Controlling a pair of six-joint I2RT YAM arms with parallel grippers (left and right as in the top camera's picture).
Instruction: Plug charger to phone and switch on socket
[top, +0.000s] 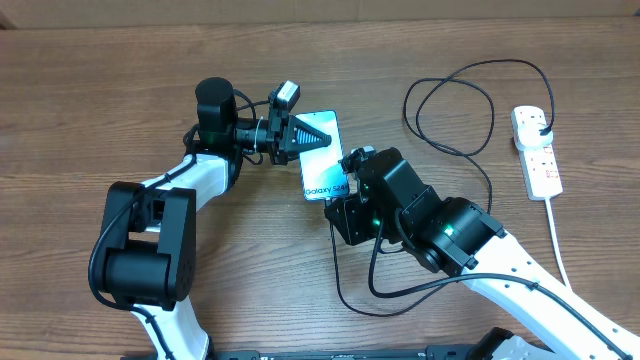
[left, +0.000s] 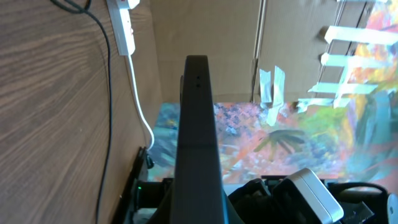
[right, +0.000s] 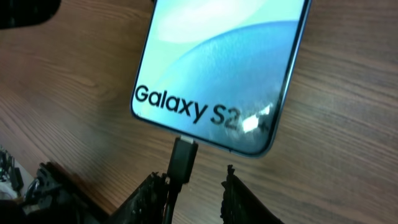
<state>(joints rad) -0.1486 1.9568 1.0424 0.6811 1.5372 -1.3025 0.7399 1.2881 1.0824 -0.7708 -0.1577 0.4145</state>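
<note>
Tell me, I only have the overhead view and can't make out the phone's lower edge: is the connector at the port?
Observer: The right wrist view shows the connector meeting the phone at the middle of its bottom edge. I cannot tell how deep it sits.
Operator: Is the right gripper clamping it?
Observer: No. The right gripper has its fingers apart, with a gap beside the connector.
Operator: And the left gripper?
Observer: The overhead view shows the left gripper closed on the phone.

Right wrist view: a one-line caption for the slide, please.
Charger connector meets the phone at its bottom edge; right gripper behind, jaws parted.
</note>
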